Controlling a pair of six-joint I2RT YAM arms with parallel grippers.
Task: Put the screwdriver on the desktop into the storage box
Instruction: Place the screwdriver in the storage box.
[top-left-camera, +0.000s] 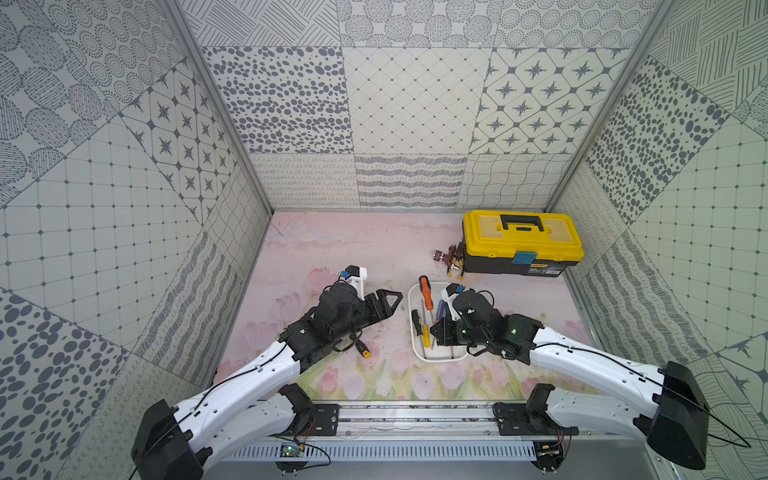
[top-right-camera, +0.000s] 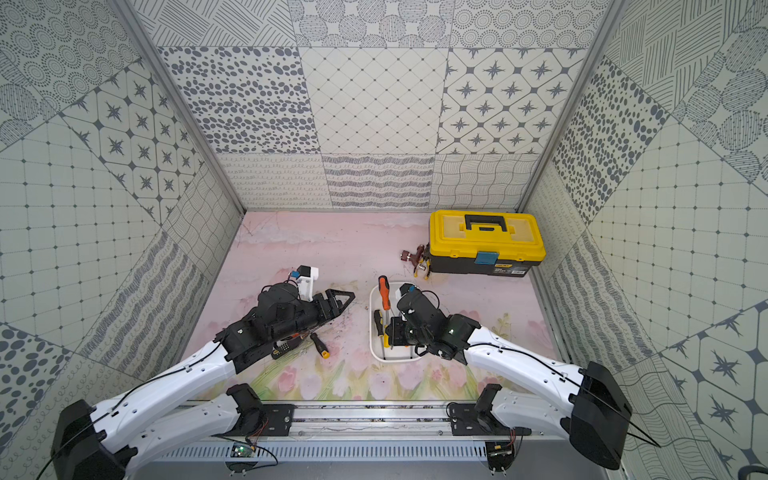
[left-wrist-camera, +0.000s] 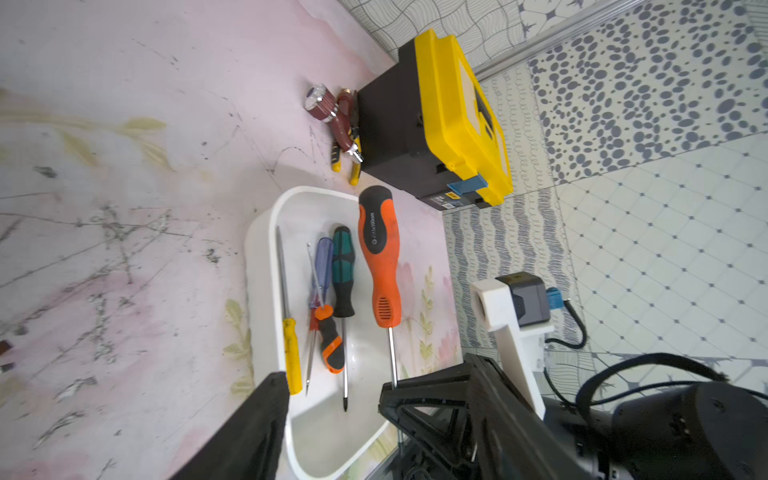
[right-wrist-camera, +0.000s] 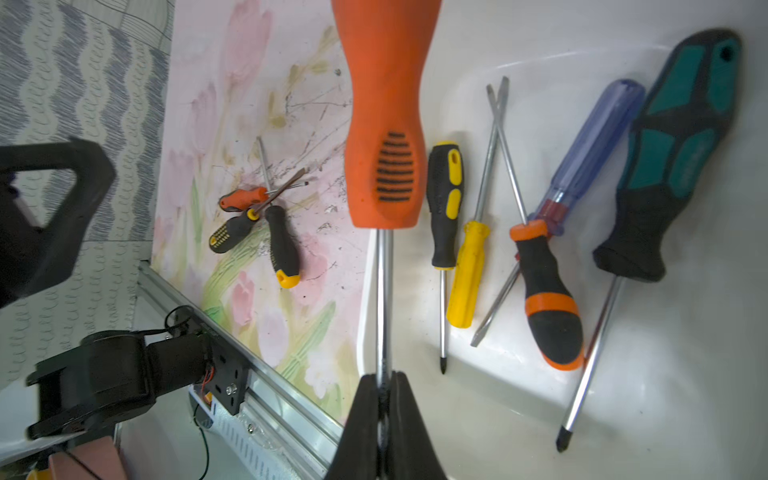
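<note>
The box (top-left-camera: 442, 359) sits mid-desktop (top-left-camera: 353, 249). An orange screwdriver (top-left-camera: 425, 291) leans over its 12 o'clock rim, its shaft running to the right gripper (top-left-camera: 437, 332) above the box. The left gripper (top-left-camera: 394, 304) hangs just beside the box at 9 o'clock. A black-and-yellow screwdriver (top-left-camera: 362, 349) lies at 8 o'clock and a toolbox (top-left-camera: 521, 243) at 1 o'clock.
</note>
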